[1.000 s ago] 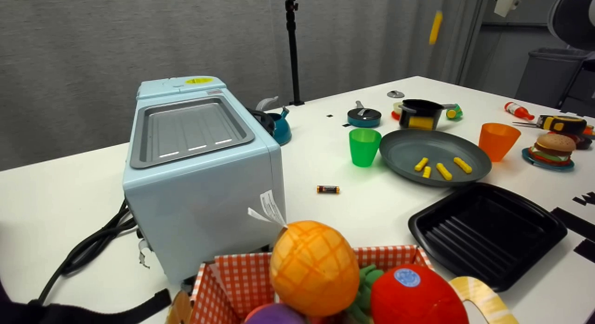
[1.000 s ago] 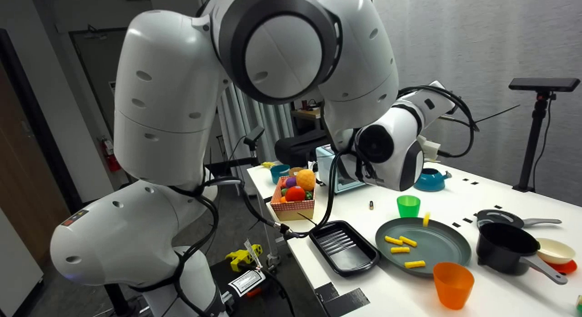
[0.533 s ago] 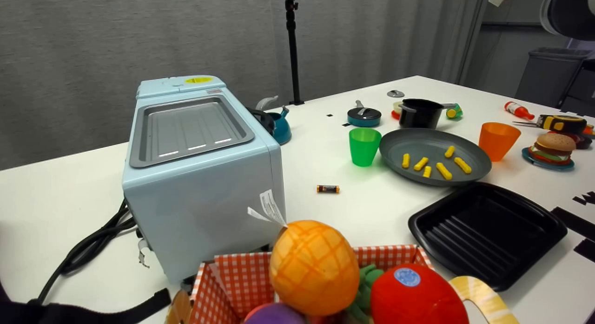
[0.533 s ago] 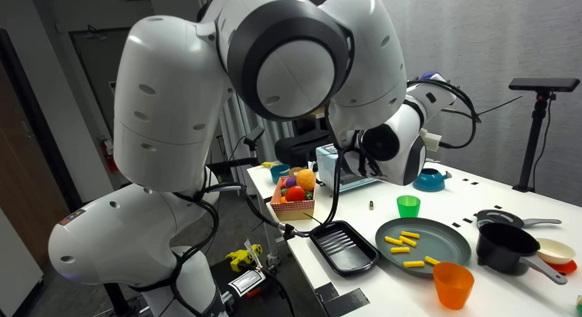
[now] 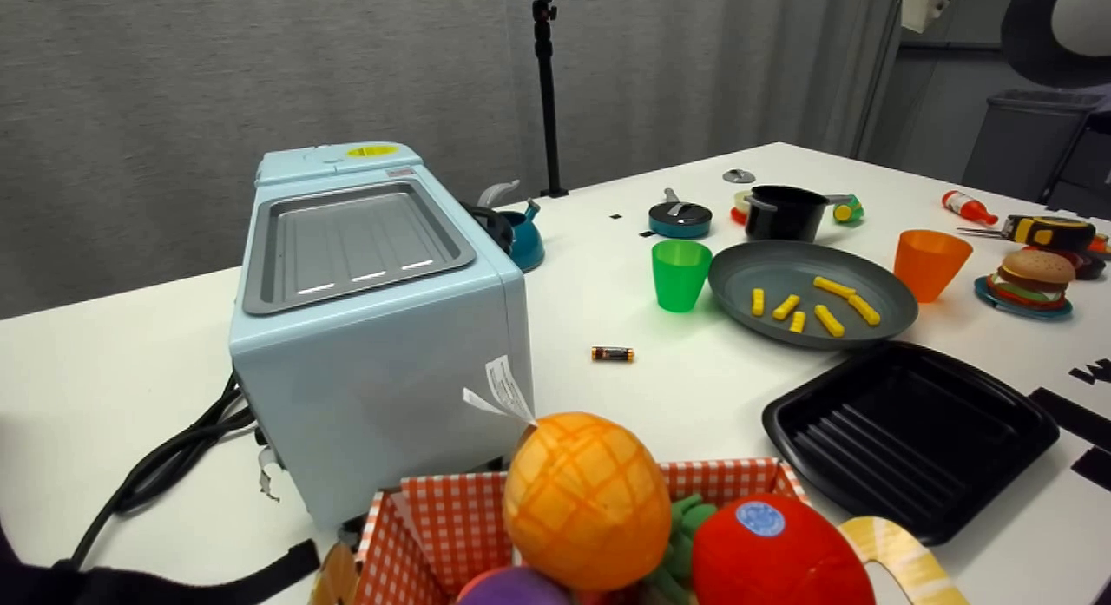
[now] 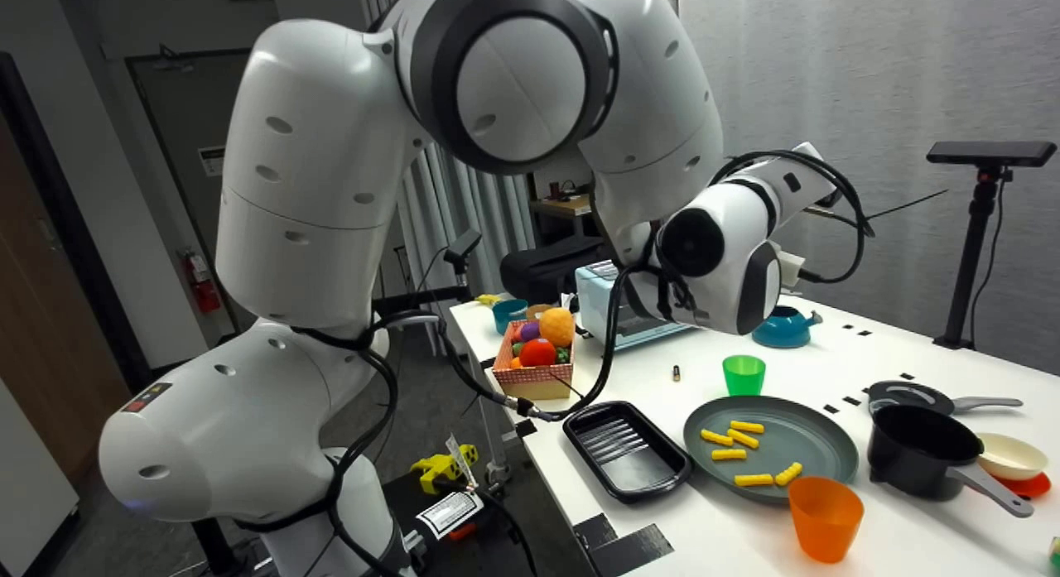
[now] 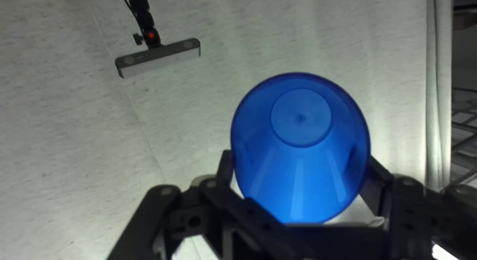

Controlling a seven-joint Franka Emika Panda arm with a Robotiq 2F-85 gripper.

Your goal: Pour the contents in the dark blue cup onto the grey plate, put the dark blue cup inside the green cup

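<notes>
Since half a second ago, one short, yellow, stick-shaped piece has turned on the large, round, dark grey plate; it now lies aslant near the rim by the orange, tapered plastic cup, touching or almost touching its neighbour. Over the same span the white, many-jointed arm has shifted, its elbow standing higher.

Six such pieces show on the plate in both exterior views. In the wrist view the black fingers stand part-way apart, one at each side of the small, dark blue plastic cup, which they hold between them. Its inside shows down to the round base, with no piece in it. Grey curtain lies behind it instead of the bench, so it is probably tipped well over. Neither exterior view shows this cup, so its height above the plate can't be judged.

Pouring therefore looks finished, and nesting not yet begun. Upright just beside the plate stands the bright green, tapered plastic cup. The next move should call for turning the blue cup mouth-up, bringing it over the green one, lining up the two, lowering it base first, and only then spreading the fingers.
</notes>
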